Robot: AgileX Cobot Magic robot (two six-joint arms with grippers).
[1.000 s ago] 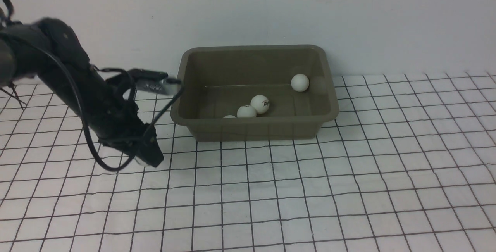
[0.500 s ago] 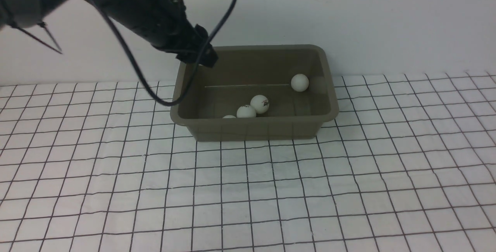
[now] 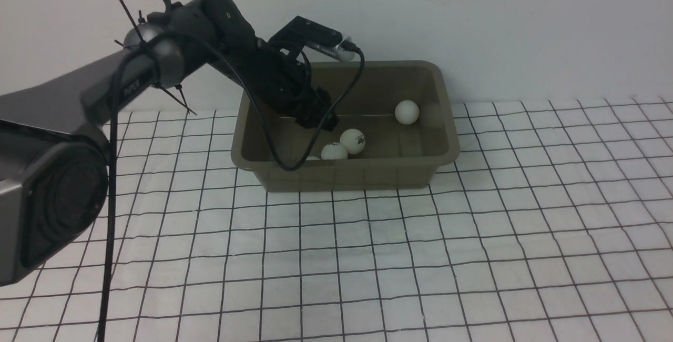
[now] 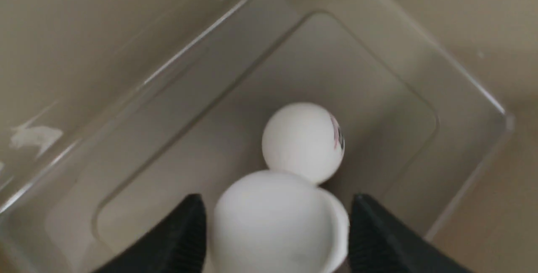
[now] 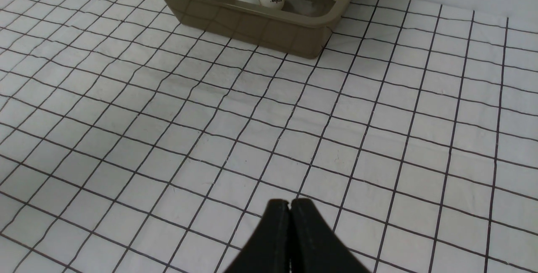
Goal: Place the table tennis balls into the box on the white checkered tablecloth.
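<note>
Left gripper [image 3: 327, 121] sits inside the box [image 3: 447, 144], upper centre of the front frame, arm slanting in from the upper left. In the left wrist view a ball [image 4: 273, 222] lies between the two black fingers [image 4: 185, 235] at the bottom of the frame. A small gap seems to show on each side of it; whether the jaws grip it or have just let go, I cannot tell.

Other balls, front view: one with a dark logo [image 3: 353, 141] mid-box, one just beside it toward the near wall [image 3: 334, 151], a sliver of another [image 3: 311, 158] behind the near rim, and one [image 3: 407, 112] against the far right wall. No ball shows on the cloth [image 3: 473, 258] in any view.

Right gripper [image 5: 289, 210] at the bottom of its wrist frame, jaws pressed together, empty, above bare cloth well apart from the box.

Judgement: release step, likely the last ball. To do it well:
- open wide while low over the floor, so the ball drops short and does not bounce out
- expect it to land to the left of the logo ball; harmless inside the walls
- lift straight up, clear of the left wall and rim, minding the cable loop hanging into the box
</note>
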